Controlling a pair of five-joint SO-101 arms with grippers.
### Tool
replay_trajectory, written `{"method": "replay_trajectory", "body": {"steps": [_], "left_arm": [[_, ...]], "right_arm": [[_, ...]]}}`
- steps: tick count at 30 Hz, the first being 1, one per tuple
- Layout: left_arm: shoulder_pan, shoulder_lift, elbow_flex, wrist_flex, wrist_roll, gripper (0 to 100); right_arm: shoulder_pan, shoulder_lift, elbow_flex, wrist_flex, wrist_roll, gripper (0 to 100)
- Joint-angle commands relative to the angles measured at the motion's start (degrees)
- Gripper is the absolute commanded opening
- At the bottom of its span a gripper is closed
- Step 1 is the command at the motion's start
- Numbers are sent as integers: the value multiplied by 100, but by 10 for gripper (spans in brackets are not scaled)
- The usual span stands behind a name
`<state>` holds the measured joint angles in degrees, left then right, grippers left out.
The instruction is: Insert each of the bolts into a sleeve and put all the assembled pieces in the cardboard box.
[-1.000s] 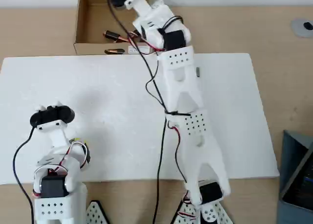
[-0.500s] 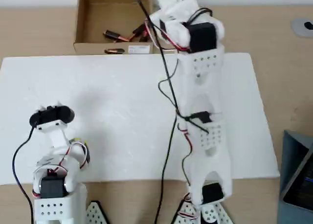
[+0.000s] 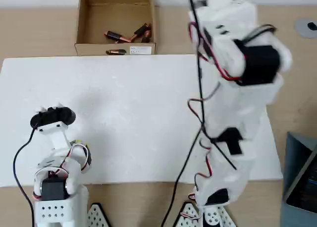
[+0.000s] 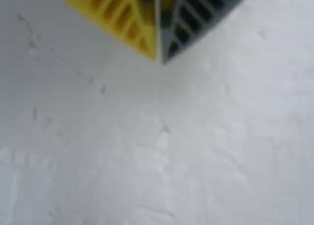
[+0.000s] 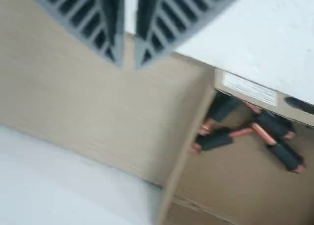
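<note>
The cardboard box (image 3: 81,24) stands at the table's far edge and holds several black sleeves with copper bolts (image 3: 141,32) in them. An oval slot is cut in the box's front wall. My right arm (image 3: 237,53) is raised to the right of the box. In the right wrist view my right gripper (image 5: 128,54) is shut and empty over bare wood beside the box (image 5: 184,151), with the assembled pieces (image 5: 221,136) visible inside. My left arm (image 3: 54,157) sits folded at the near left. My left gripper (image 4: 158,55) is shut and empty just above the white mat (image 4: 157,151).
A white mat (image 3: 114,118) covers most of the table. A dark grey bin (image 3: 299,182) stands at the near right edge. A small grey round object (image 3: 306,28) lies on the wood at the far right.
My right arm has pulled back from over the box, swinging right and rising toward the camera. The left arm has not moved.
</note>
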<state>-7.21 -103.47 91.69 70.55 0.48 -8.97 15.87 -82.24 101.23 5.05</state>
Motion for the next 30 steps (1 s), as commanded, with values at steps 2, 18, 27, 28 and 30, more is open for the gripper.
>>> {"method": "replay_trajectory", "body": {"steps": [2,18,27,28,30], "left_arm": [[-44,-40,-35,-35,0,4],[-44,-40,-35,-35,0,4],[-44,-40,-35,-35,0,4],[-44,-40,-35,-35,0,4],[-44,-40,-35,-35,0,4]], "right_arm": [[338,-1314,1402,123,-53,9],[365,-4031,6316,-554,-1020,9],[365,-6018,9991,-2286,-1099,9],[365,-6255,10404,-2514,-1081,9],[365,-6695,11169,-2884,-1073,9]]}}
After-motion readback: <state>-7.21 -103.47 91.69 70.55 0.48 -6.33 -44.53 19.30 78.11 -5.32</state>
